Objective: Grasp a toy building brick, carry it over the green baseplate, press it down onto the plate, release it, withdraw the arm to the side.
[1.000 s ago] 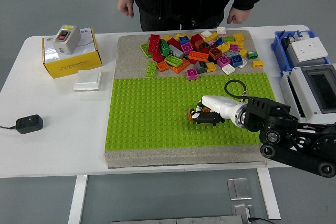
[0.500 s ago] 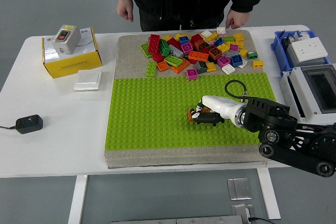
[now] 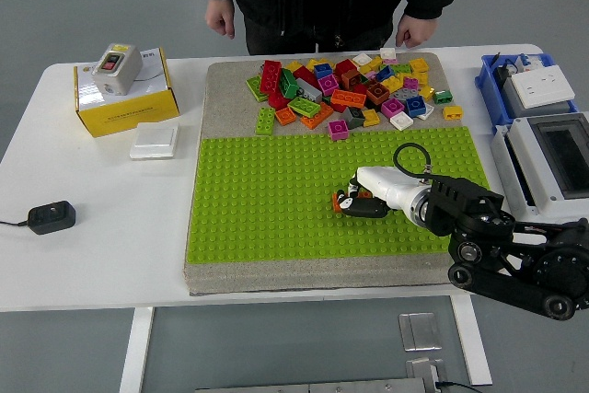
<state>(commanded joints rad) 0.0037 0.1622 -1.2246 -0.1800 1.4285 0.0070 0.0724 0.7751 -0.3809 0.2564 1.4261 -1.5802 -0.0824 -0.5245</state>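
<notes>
The right hand (image 3: 362,202) is stretched in from the lower right, low over the green baseplate (image 3: 267,200); its fingers (image 3: 354,210) are curled and pinched on a small orange brick (image 3: 339,202), which is held down against the studs near the middle of the plate, a little right of centre; whether the brick is fully seated cannot be told, since the dark fingertips cover most of it; behind the plate, on the grey mat (image 3: 225,98), a loose pile of bricks (image 3: 354,89) in red, green, yellow, blue and pink is spread out, well apart from the hand; at the far side of the worktop (image 3: 92,227) a person in dark clothing is standing, both hands (image 3: 221,18) hung at the edge and nothing held in them; to the left, a yellow box (image 3: 124,98) is topped by a small white device, a white square switch (image 3: 154,141) lies just beside it, and a black adapter (image 3: 50,217) is set nearer the front edge; on the right, a blue tray (image 3: 488,89) and a white enclosure (image 3: 552,167) are seen beside the mat.
</notes>
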